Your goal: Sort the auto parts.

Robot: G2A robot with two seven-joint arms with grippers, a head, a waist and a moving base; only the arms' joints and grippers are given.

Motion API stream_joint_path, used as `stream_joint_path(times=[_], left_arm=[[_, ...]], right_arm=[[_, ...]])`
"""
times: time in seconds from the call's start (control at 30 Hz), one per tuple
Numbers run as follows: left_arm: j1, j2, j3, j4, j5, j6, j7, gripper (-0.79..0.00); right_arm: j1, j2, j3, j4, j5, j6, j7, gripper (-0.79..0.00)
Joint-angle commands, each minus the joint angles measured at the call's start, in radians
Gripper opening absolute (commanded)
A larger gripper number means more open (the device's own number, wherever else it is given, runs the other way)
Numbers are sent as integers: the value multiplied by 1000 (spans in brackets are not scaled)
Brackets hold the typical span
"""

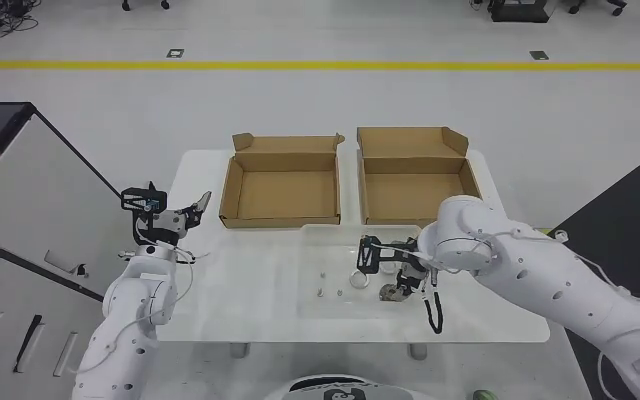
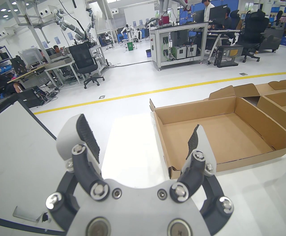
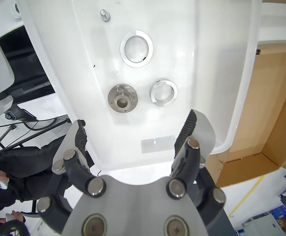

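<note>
A white tray (image 1: pixel 330 250) near the table's front holds metal parts. Inside lie a large ring (image 3: pixel 136 48), a flanged hub (image 3: pixel 122 98), a split collar (image 3: pixel 163 93) and a bolt (image 3: pixel 105 15). From above I make out a ring (image 1: pixel 358 279) and the hub (image 1: pixel 388 292). My right gripper (image 3: pixel 136 120) hovers open over the tray's right part (image 1: pixel 368 256), just short of the hub and collar, holding nothing. My left gripper (image 2: pixel 138 125) stands open and empty off the table's left end (image 1: pixel 200 210), pointing forward past the left side of the left cardboard box (image 2: pixel 214 134).
Two open, empty cardboard boxes sit side by side behind the tray, the left box (image 1: pixel 280 195) and the right box (image 1: pixel 415 190). Small bolts (image 1: pixel 320 293) lie at the tray's left end. The right box's wall (image 3: pixel 257 111) runs close along the tray's rim.
</note>
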Motion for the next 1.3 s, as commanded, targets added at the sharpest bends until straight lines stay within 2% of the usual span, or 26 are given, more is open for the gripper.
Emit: stream_joint_path(times=[0.0, 0.33, 0.73, 0.8, 0.93, 1.17, 1.27], left_arm=[[0, 0, 0, 0, 0, 0, 0, 0], [0, 0, 0, 0, 0, 0, 0, 0], [0, 0, 0, 0, 0, 0, 0, 0], [0, 0, 0, 0, 0, 0, 0, 0], [0, 0, 0, 0, 0, 0, 0, 0], [0, 0, 0, 0, 0, 0, 0, 0], [0, 0, 0, 0, 0, 0, 0, 0]], right_arm=[[0, 0, 0, 0, 0, 0, 0, 0], [-20, -5, -36, -1, -74, 3, 3, 0], [43, -40, -146, 55, -55, 8, 9, -15], [53, -45, -160, 63, -55, 6, 7, -62], [71, -53, -186, 80, -54, -1, 0, -209], [101, -64, -235, 102, -52, -10, -9, -277], [113, -68, -253, 111, -47, -13, -12, -271]])
